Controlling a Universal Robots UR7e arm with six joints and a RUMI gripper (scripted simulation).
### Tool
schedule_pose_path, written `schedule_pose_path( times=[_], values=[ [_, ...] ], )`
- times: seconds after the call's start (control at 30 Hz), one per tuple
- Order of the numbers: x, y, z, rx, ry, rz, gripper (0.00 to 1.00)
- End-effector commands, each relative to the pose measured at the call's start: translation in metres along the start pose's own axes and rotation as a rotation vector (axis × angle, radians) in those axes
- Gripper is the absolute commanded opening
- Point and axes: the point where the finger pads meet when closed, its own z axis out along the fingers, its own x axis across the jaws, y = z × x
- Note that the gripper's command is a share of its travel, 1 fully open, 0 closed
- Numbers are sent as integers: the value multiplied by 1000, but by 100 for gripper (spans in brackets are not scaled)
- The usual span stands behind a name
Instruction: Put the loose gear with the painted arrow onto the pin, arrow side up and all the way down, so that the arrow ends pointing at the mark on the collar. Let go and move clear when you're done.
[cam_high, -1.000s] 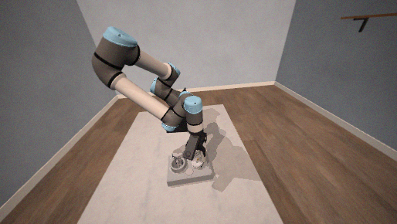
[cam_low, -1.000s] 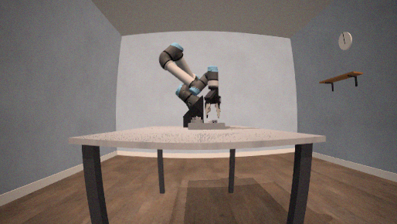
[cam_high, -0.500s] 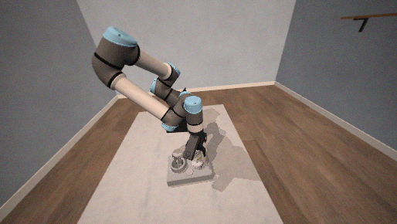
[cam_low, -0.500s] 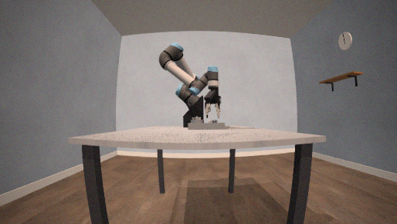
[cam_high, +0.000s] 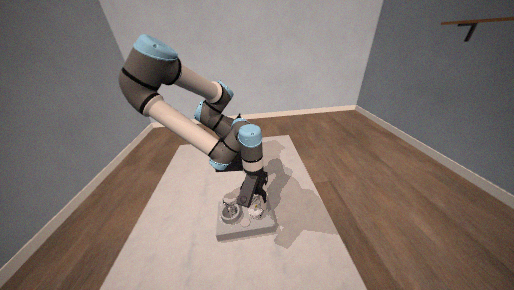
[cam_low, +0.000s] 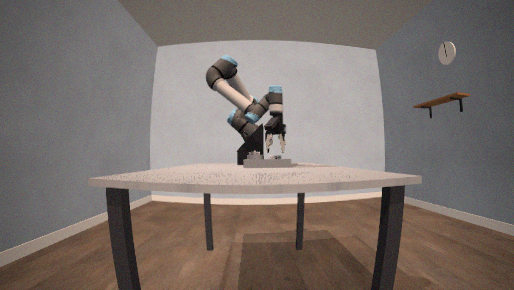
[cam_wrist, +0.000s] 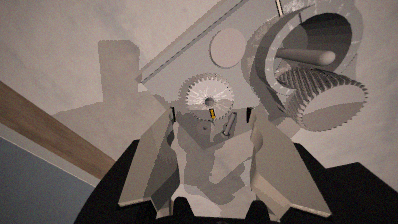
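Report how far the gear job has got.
Done: the gripper hangs over the base plate, fingers half open and holding nothing. In hand: lining up on the arrow gear, which lies flat on the plate, yellow arrow up, between the fingertips. Left: grasping the gear, seating it fully on the pin and turning the arrow to the collar mark.

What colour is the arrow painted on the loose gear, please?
Yellow-orange, on the pale grey gear; the arrow shows best in the wrist view.
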Motion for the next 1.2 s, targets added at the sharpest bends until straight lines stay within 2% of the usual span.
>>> schedule_pose_path(
  times=[0.0, 0.57, 1.17],
  values=[
    [0, 0, -1, 1, -1, 0, 54],
    [0, 0, 4, 1, -1, 0, 54],
    [0, 0, 19, 1, -1, 0, 54]
  ],
)
